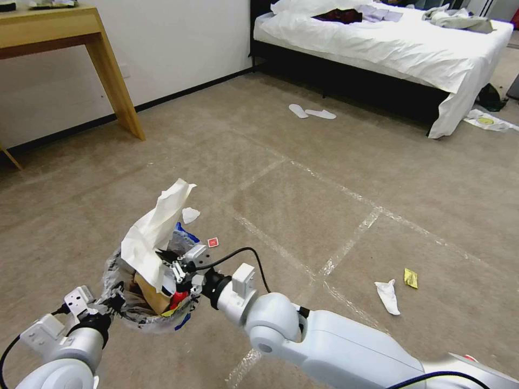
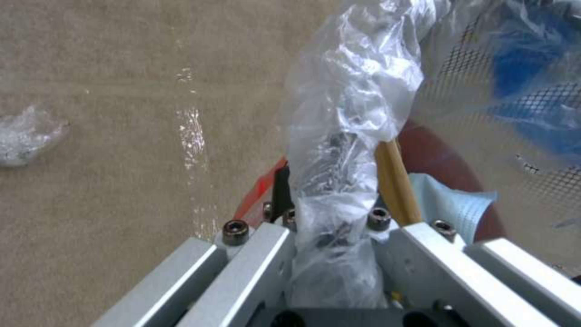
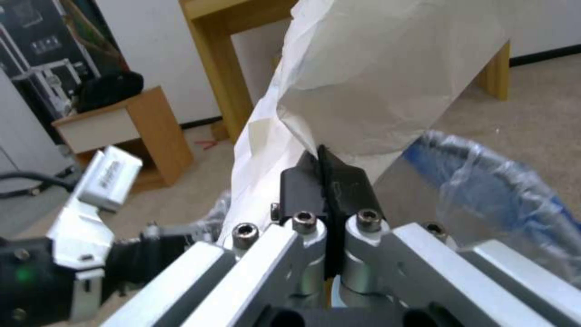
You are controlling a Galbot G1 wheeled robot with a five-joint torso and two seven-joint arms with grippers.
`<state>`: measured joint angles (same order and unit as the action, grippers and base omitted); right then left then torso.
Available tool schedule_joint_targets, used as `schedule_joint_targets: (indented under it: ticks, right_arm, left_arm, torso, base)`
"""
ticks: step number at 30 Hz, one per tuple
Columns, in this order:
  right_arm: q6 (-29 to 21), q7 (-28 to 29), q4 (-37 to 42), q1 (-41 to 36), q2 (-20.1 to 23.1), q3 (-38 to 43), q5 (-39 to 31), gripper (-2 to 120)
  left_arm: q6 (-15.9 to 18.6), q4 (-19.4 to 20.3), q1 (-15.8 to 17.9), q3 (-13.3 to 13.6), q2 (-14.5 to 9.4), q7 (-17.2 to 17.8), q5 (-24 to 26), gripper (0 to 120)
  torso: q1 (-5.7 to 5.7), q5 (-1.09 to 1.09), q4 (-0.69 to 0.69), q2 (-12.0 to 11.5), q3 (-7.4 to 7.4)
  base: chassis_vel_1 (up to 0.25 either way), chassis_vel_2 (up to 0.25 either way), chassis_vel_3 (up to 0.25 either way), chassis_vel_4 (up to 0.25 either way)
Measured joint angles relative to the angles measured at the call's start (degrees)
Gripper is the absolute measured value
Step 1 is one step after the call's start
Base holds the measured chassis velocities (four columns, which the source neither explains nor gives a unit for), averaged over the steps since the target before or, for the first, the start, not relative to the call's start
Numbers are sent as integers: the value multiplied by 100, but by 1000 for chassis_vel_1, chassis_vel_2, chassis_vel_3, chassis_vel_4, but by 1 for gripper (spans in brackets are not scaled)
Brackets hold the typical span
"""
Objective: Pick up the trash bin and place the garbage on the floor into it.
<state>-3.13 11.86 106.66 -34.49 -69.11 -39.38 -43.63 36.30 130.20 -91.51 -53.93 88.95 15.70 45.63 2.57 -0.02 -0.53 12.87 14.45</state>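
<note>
The left gripper (image 1: 111, 303) clamps the rim of the small round plastic-lined trash bin (image 1: 125, 316), held apparently above the beige carpet floor (image 1: 303, 216). The right gripper (image 1: 168, 260), jaws pressed together, pinches a large crumpled white paper (image 1: 154, 232) over it.

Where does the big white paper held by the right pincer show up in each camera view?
Head view: the white paper stands up out of the trash bin, lower left, pinched by the right pincer.
Left wrist view: I cannot make it out; the left pincer grips the bin's clear liner.
Right wrist view: it rises from the closed fingertips, centre and top.
Shared landmark: the liner's blue-marked rim.
</note>
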Motion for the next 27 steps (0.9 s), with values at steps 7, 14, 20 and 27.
schedule_joint_targets:
  ticks: [7,14,20,27]
  right_arm:
    - [98,-47,-434,39,-210,-150,158,0]
    - [137,-70,-655,49,-244,-249,226,0]
    - [231,-109,-837,35,-223,-326,373,0]
    - [293,-139,-966,9,-216,-358,461,0]
  left_arm:
    - [0,32,7,2,-5,0,21,1]
    - [2,71,10,1,-1,2,41,1]
    - [5,105,-5,-9,-1,9,56,1]
    - [5,140,-21,-11,4,10,56,1]
  torso:
    - [0,1,0,0,0]
    - [0,1,0,0,0]
    - [0,1,0,0,0]
    - [0,1,0,0,0]
  base:
    - [0,0,0,0]
    - [0,0,0,0]
    - [0,0,0,0]
    - [0,0,0,0]
